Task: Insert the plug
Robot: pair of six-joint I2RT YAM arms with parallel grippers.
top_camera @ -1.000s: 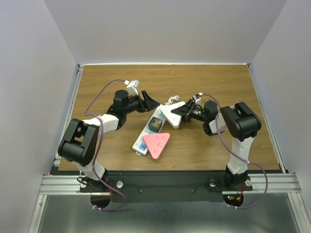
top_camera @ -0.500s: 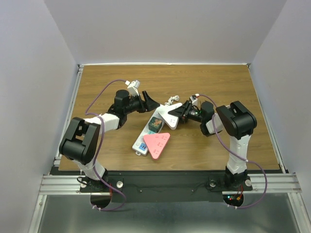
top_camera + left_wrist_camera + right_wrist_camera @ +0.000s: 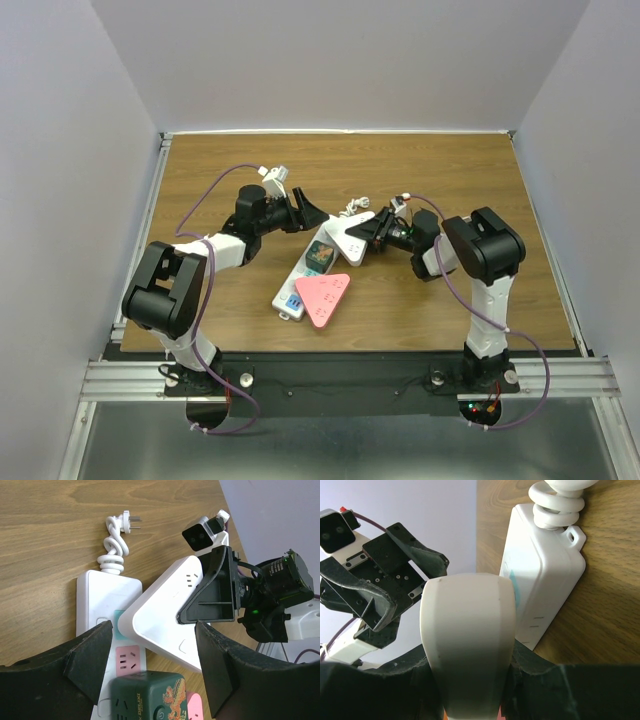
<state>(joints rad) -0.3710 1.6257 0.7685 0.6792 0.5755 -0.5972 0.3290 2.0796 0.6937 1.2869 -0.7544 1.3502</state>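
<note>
**Centre-table lot: strip, three plug bodies, two grippers**

- Table point(image 3: 500, 180): wood, with walls on the left, far and right sides. There is wide bare room along the far edge and on the right half. All items cluster around the centre.
- Strip point(image 3: 298, 276): white, lying diagonally, near end toward the arm bases. Its middle is covered by other items.
- Left gripper point(image 3: 308, 212): fingers apart and holding nothing, just beside the strip's far end.
- Right gripper point(image 3: 368, 232): fingers clamped on the white plug point(image 3: 347, 240).
- White plug: triangular, tilted over the strip's far part, beside the cube point(image 3: 320, 255). Its underside is hidden, so contact with the sockets cannot be told. The right wrist view cuts it off at the bottom.
- Pink plug point(image 3: 324, 296): triangular, at the strip's near end.
- Cord point(image 3: 114, 545): coiled at the strip's far end. Its pronged end point(image 3: 126, 522) rests on bare wood and is clear only in the left wrist view.
</note>
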